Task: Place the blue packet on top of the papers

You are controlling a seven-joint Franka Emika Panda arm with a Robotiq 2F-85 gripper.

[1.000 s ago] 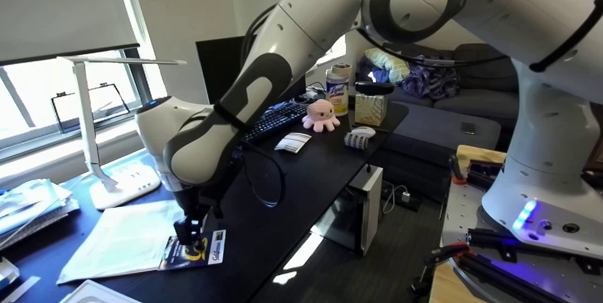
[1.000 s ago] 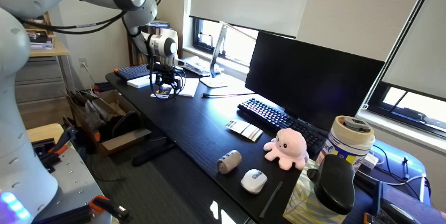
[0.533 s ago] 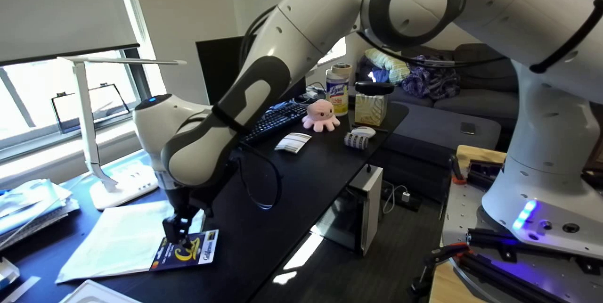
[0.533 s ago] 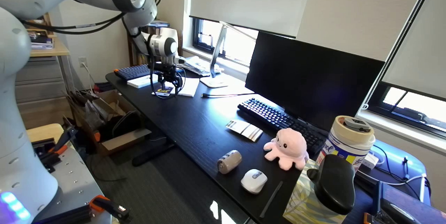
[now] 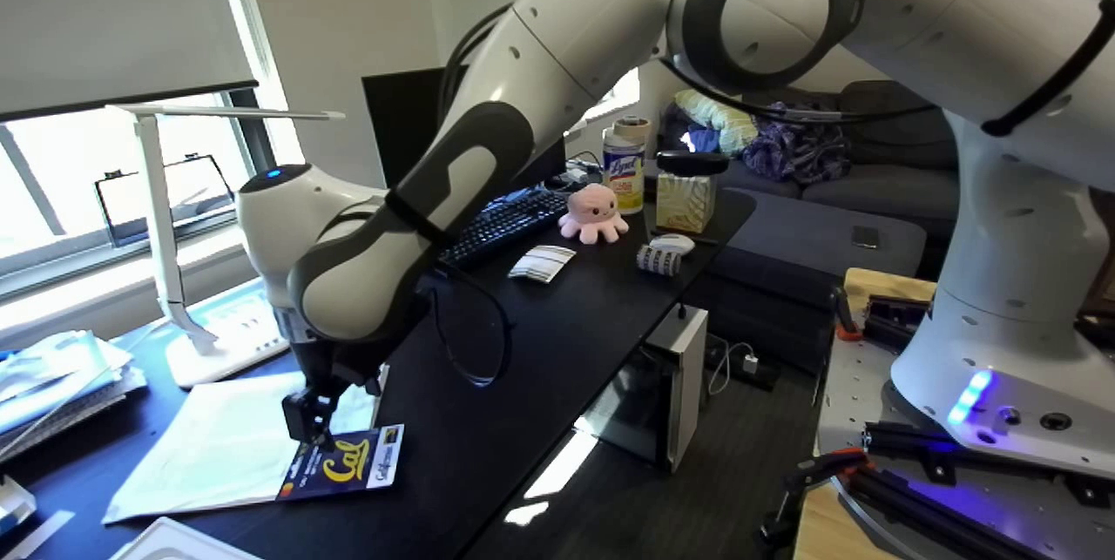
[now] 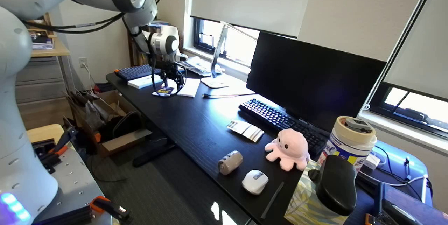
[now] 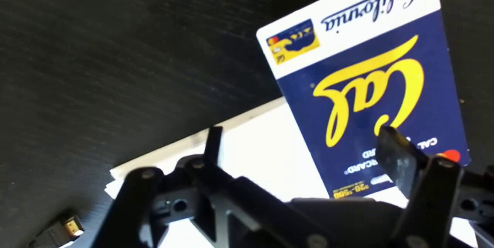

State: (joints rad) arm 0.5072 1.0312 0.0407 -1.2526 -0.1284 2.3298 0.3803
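Fingers (image 7: 398, 160) parted, nothing held; the oblong blue packet (image 7: 362, 86) is best slid fully onto white papers (image 7: 266, 151), toward wrist-view five o'clock.

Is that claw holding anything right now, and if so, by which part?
Nothing is held: the claw is open, with the blue packet lying partly on the papers below.

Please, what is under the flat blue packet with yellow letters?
Part of the blue packet overlaps the white paper sheets; the rest extends over the black desktop. What it covers cannot be seen.
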